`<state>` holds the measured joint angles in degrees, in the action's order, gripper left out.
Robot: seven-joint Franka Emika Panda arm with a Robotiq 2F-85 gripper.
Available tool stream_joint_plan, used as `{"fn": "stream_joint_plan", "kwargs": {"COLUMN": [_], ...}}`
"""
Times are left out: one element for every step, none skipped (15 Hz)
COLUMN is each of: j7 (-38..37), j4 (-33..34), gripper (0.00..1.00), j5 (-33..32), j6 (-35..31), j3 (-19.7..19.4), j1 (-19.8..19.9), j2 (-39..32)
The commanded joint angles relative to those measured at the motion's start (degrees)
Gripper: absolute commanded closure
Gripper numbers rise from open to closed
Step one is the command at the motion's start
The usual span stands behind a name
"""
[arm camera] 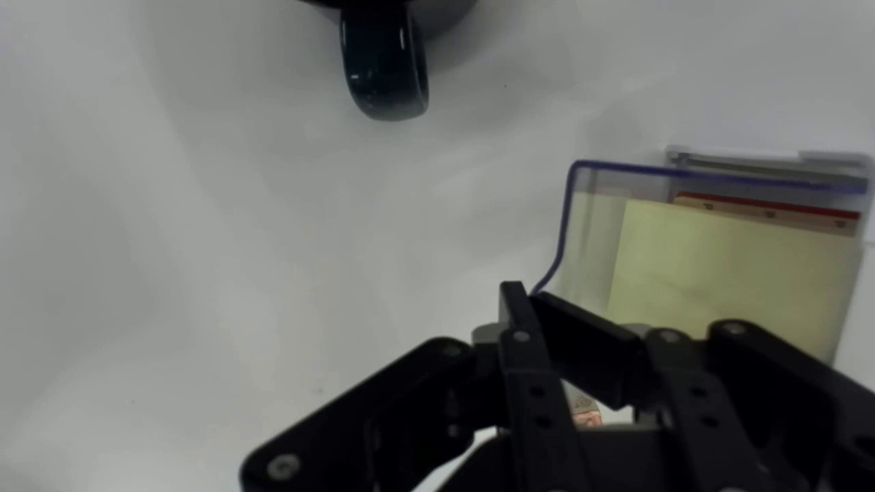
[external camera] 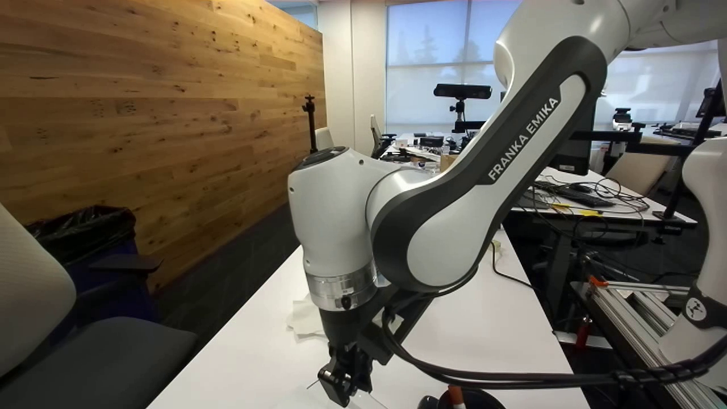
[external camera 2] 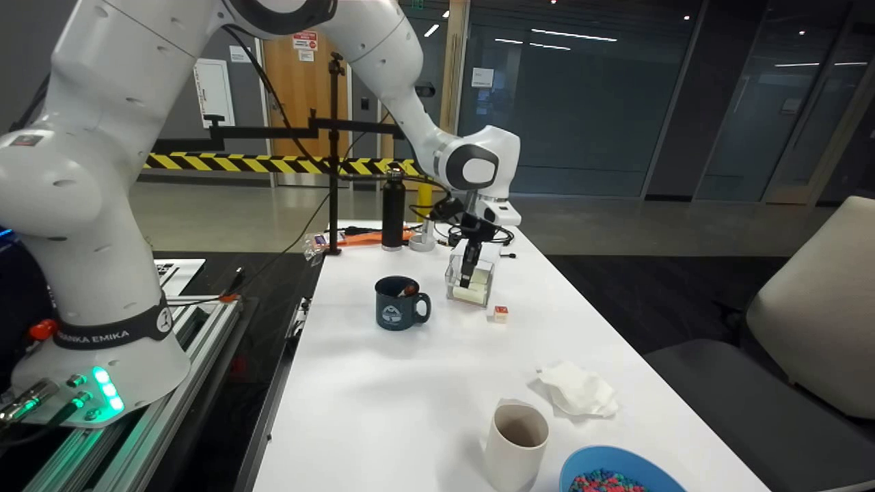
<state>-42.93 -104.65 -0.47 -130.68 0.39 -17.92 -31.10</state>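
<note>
A clear open box (arm camera: 718, 176) with a purplish rim stands on the white table and holds a pale yellow pad (arm camera: 731, 273) and a red-edged card-like item (arm camera: 769, 212). My gripper (arm camera: 525, 290) has its fingertips nearly together at the box's near corner. The rim runs in between them, so it looks shut on the box wall. In an exterior view the gripper (external camera 2: 466, 281) points down at the box (external camera 2: 489, 283). A small cube with an orange-red top (external camera 2: 500, 314) lies beside the box. Part of a small item (arm camera: 586, 413) shows between the fingers.
A dark teal mug (external camera 2: 393, 314) stands near the box, its handle (arm camera: 383, 68) towards it. A beige cup (external camera 2: 516, 444), crumpled white paper (external camera 2: 577, 389) and a blue bowl (external camera 2: 615, 461) of coloured bits are farther off. A black bottle (external camera 2: 393, 212) stands behind.
</note>
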Motion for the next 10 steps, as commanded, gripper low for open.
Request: {"fn": "stream_joint_plan", "kwargs": {"j7": [0.5,0.5,0.51,0.52,0.52,0.53,0.54,0.55,0.57,0.55], "j4": [-0.46,-0.48,-0.51,-0.53,-0.58,-0.6,-0.6,-0.58,-0.56,-0.52], "gripper": [0.99,0.99,0.99,0.99,0.99,0.99,0.99,0.99,0.99,0.99], "j5": [-1.01,-1.01,-1.0,-0.99,-1.0,-1.01,-1.01,-1.02,-1.01,-1.03], "j6": [-1.02,-1.03,-1.02,-1.03,-1.0,-1.0,-0.96,-0.92,-0.88,-0.82], "j3": [0.06,0.02,-0.01,-0.04,-0.09,-0.12,-0.16,-0.19,-0.22,-0.26], "j1": [0.4,0.4,0.42,0.43,0.44,0.44,0.46,0.47,0.5,0.51], "j2": [-0.27,-0.32,-0.37,-0.44,-0.47,-0.51,-0.6,-0.68,-0.78,-0.88]}}
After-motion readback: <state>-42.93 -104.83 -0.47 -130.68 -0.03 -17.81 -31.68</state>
